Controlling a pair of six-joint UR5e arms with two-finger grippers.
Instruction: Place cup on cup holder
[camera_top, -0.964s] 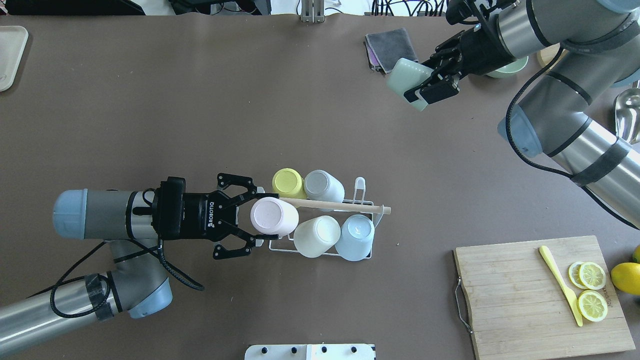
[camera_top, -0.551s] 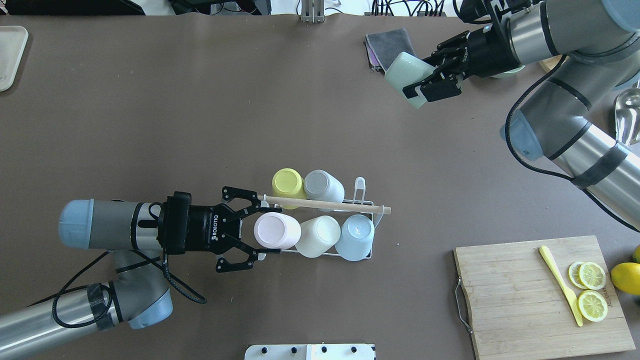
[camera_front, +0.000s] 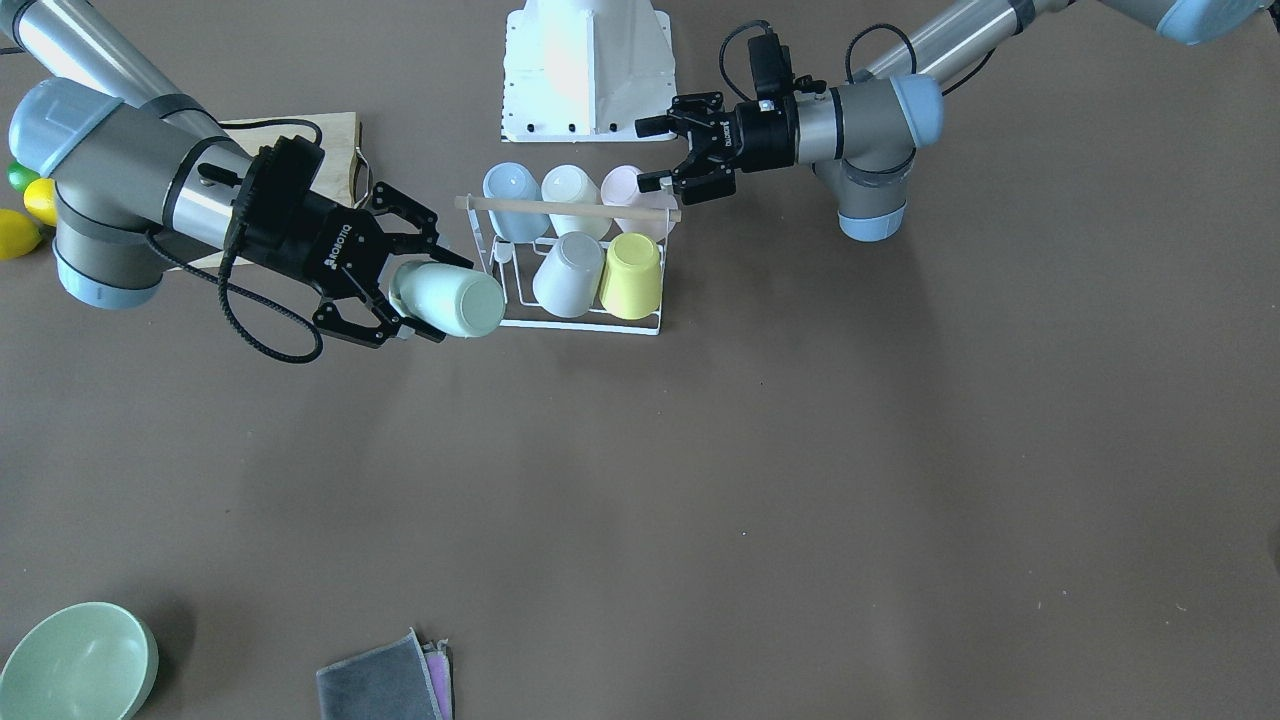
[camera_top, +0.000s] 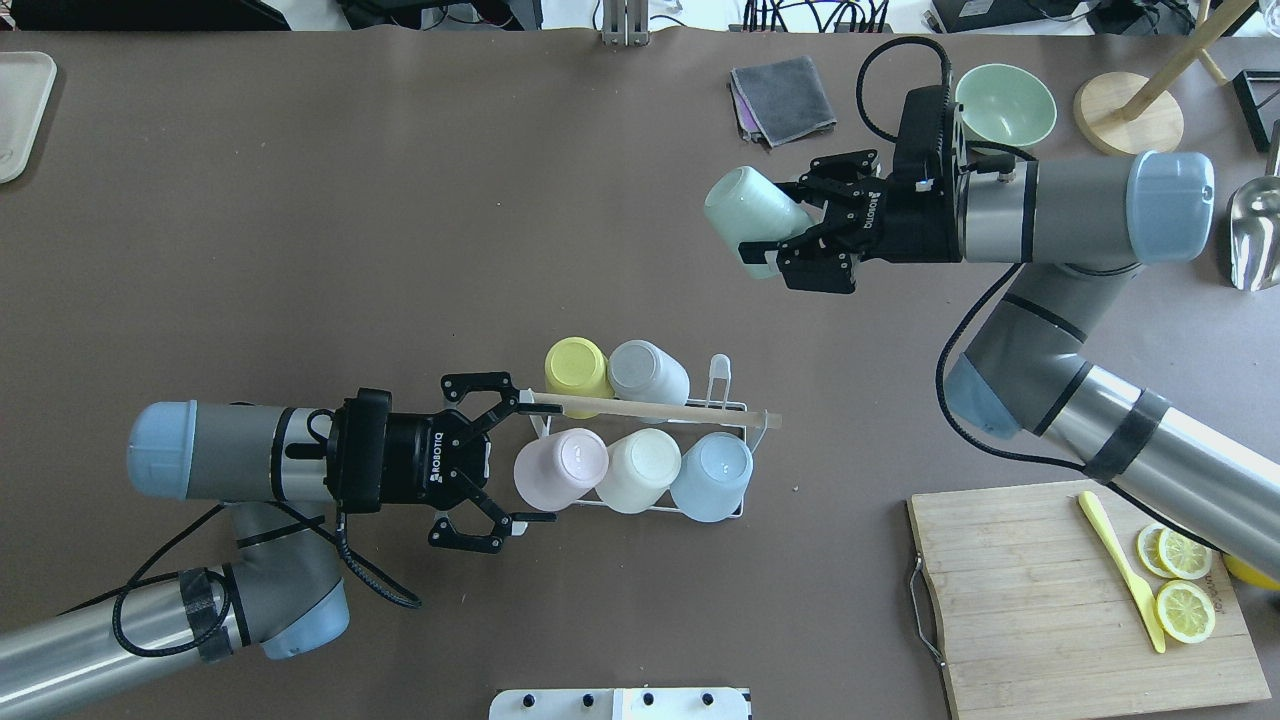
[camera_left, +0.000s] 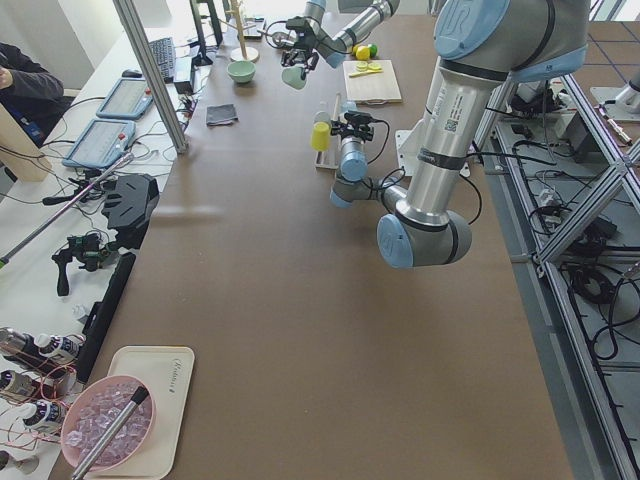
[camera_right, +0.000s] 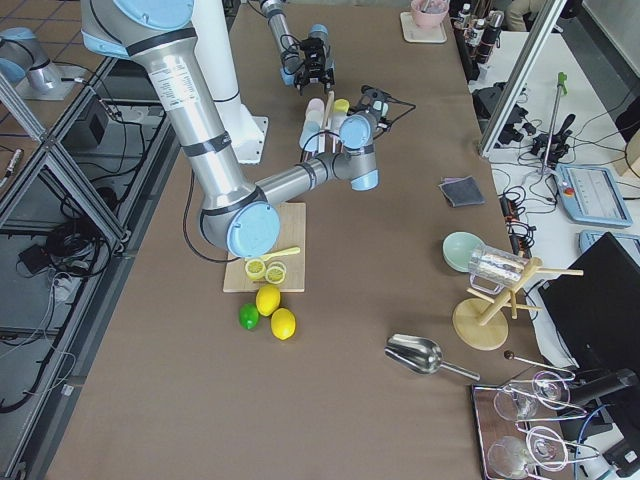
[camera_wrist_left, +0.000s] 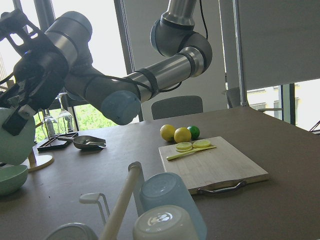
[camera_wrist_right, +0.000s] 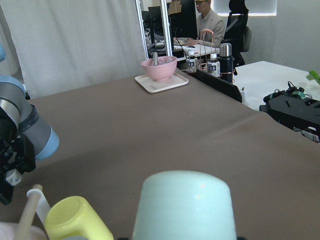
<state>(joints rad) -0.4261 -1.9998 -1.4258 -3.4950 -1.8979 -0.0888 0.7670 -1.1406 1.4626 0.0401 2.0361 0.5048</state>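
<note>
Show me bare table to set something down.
Bare: the brown tabletop between the beige tray and the folded grey cloth, reaching the white wire cup rack. Crowded: at that rack, by the left end effector; near the cloth, where the right end effector holds a pale green cup.

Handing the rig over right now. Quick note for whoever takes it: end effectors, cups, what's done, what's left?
Left end effector: open, holding nothing, beside the pink cup at the cup holder.
Right end effector: shut on the mint cup, held on its side above the table, away from the holder.
Done: five cups sit upside down on the holder: pink cup, cream cup, blue cup, yellow cup, grey cup.
Left: mint cup probably goes onto the free prong next to the grey cup; then release.
</note>
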